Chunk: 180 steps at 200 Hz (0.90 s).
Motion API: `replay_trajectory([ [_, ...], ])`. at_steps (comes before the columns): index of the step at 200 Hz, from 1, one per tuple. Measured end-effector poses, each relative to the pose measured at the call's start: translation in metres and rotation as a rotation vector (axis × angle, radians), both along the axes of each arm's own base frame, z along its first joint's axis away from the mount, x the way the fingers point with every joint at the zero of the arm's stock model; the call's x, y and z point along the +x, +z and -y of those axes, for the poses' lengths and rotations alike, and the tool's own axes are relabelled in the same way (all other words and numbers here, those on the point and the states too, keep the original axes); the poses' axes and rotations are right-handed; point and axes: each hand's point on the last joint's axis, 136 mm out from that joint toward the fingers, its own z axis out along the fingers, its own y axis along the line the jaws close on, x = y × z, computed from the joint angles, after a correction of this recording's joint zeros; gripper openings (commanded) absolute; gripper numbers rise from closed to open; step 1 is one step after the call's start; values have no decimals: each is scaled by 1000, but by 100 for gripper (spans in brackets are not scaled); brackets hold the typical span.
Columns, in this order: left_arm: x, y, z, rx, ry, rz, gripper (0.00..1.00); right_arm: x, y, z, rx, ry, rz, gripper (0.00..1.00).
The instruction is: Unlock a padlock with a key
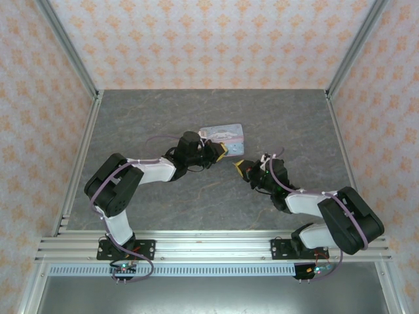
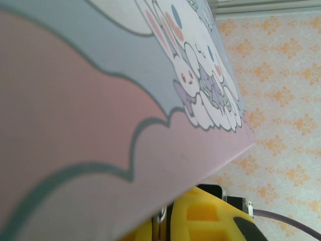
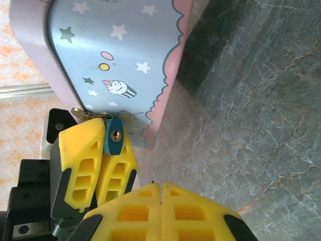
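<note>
The small blue padlock (image 3: pixel 113 136) is pinched between the yellow fingers of my left gripper (image 3: pixel 111 129), its keyhole facing the right wrist camera. Its metal shackle (image 3: pixel 80 112) hooks onto the pastel cartoon tin (image 3: pixel 115 45). My left gripper (image 1: pixel 222 150) sits at the near edge of the tin (image 1: pixel 222 134). In the left wrist view the tin (image 2: pixel 100 100) looms close above my left gripper (image 2: pixel 163 226). My right gripper (image 1: pixel 239 166) is shut a short way in front of the padlock. A thin dark sliver shows between the shut tips of my right gripper (image 3: pixel 160 187); I cannot tell if it is the key.
The tin lies on a grey marbled tabletop (image 1: pixel 196 196) near its middle. Patterned walls and aluminium posts (image 1: pixel 69 52) enclose the table on three sides. A metal rail (image 1: pixel 209 245) runs along the near edge by the arm bases.
</note>
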Motion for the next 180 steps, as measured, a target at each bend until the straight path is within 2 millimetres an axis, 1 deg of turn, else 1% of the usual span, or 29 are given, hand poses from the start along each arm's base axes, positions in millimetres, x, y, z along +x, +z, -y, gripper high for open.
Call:
replay_trajectory([
  [34,0,0,0,-6,-2,-7,0,1,-1,-5,4,19,-6,0],
  [98,-1,1,1,-15,-6,-12,0,2,2,-6,10,19,6,0],
  [148,-1,3,2,-24,-6,-12,0,11,10,-7,19,2,33,0],
  [180,0,8,3,-49,-4,-10,0,16,18,-9,27,-2,52,0],
])
